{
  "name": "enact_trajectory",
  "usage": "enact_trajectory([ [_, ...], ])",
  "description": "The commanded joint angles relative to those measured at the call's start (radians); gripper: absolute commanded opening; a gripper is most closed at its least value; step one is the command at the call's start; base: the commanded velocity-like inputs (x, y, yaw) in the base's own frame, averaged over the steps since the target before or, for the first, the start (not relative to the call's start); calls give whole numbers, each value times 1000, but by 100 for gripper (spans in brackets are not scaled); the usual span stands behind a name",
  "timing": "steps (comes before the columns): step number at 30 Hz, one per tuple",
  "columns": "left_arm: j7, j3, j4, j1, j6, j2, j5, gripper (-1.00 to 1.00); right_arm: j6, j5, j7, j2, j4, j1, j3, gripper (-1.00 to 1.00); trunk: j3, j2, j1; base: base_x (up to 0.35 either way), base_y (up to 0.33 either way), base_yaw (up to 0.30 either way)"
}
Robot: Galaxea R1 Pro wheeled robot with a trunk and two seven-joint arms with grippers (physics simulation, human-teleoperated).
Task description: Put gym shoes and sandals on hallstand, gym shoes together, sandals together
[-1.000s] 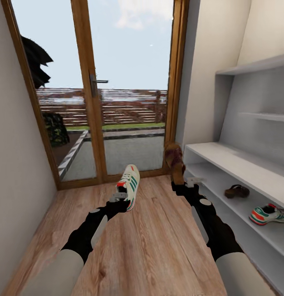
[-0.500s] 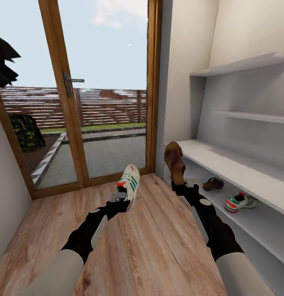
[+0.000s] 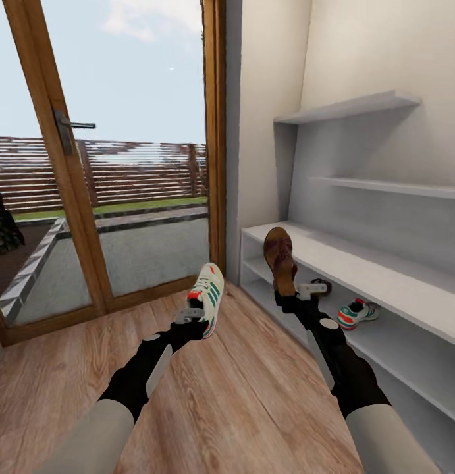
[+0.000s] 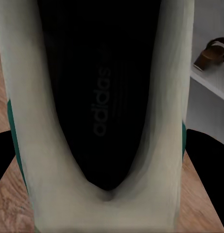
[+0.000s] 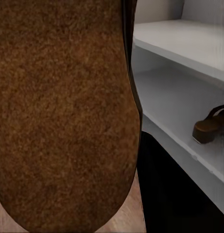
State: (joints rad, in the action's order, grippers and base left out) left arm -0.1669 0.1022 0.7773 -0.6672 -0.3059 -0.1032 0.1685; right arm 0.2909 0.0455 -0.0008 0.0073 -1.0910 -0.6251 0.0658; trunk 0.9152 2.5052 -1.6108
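Claws are both loaded: left claw [image 3: 195,315] clamps a gym shoe [image 3: 207,297] off the corridor floor [image 3: 240,408], right claw [image 3: 294,297] grips a sandal [image 3: 280,259] just before the hallstand [image 3: 359,263]. I'd slot each beside its mate: shelved gym shoe [image 3: 356,313] further along, other sandal [image 5: 211,125] near it.

White, green and brown against grey.
I see a white sneaker [image 3: 207,297] with green stripes and red-orange accents, a brown sandal [image 3: 280,259], a light-grey rack [image 3: 359,263], wood-grain floor [image 3: 240,395].

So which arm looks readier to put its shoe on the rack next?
Probably the right. Its gripper holds a sandal beside the hallstand, near the other sandal. The left gripper holds its gym shoe farther out over the floor.
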Motion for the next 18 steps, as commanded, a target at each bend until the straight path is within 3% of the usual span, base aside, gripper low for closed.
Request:
enact_trajectory([
  [1,0,0,2,0,-7,0,11,-100,6,8,-1,0,-1,-1,0,-100,1,0,0,143,138,-300],
  [18,0,0,2,0,-7,0,11,-100,6,8,-1,0,-1,-1,-1,-100,1,0,0,18,12,-300],
])
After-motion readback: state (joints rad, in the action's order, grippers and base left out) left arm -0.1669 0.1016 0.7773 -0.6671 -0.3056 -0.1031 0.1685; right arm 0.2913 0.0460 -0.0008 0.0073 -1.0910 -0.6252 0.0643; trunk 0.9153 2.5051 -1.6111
